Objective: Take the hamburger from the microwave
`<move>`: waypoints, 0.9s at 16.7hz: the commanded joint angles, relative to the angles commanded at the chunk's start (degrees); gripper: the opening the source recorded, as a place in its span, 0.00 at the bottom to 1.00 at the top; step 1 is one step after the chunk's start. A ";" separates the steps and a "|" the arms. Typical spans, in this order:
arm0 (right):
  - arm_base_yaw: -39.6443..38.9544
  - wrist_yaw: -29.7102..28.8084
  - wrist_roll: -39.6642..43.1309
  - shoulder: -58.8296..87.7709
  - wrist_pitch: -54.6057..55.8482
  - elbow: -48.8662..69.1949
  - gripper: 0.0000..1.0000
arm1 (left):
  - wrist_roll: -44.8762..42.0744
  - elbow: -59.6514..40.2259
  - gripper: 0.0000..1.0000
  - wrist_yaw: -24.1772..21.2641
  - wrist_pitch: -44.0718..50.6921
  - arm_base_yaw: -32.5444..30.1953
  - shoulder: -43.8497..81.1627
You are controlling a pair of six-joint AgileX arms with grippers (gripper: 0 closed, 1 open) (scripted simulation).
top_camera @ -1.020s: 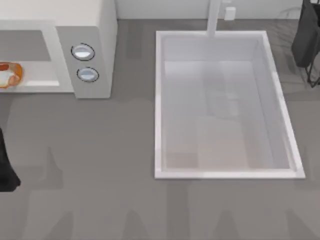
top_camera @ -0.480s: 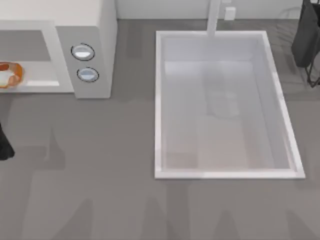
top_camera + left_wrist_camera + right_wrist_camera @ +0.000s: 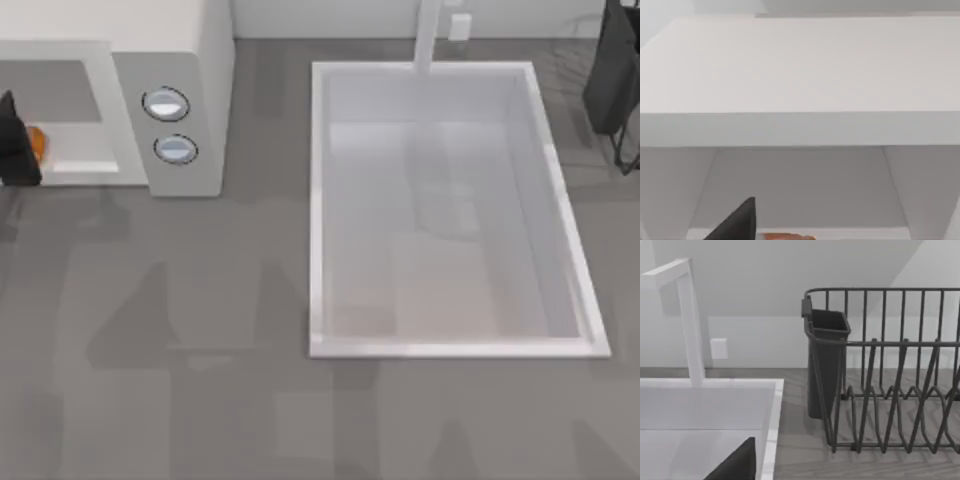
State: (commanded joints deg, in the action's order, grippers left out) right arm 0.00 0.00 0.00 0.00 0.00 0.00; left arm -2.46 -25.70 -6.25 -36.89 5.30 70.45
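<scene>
At the top view's left edge, the left gripper (image 3: 14, 140) is seen over the hamburger (image 3: 37, 143) in the microwave (image 3: 170, 60) cavity; finger opening cannot be told.

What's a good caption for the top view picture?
Left tool reaches the hamburger in the microwave, beside the sink.

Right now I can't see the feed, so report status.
Left gripper at the microwave mouth, over the hamburger. Burger not lifted yet. Right arm parked by the sink. Nothing blocking.
</scene>
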 joint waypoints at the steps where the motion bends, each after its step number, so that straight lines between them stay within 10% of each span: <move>1: 0.00 0.00 0.00 0.00 0.00 0.00 1.00 | -0.22 -2.28 1.00 -0.55 -3.27 0.47 6.76; 15: 0.00 0.00 0.00 0.00 0.00 0.00 1.00 | -2.23 -23.28 1.00 -5.66 -33.42 4.80 69.31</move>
State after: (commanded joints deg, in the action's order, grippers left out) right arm 0.00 0.00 0.00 0.00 0.00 0.00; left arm -4.69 -48.98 -11.91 -70.31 10.10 139.76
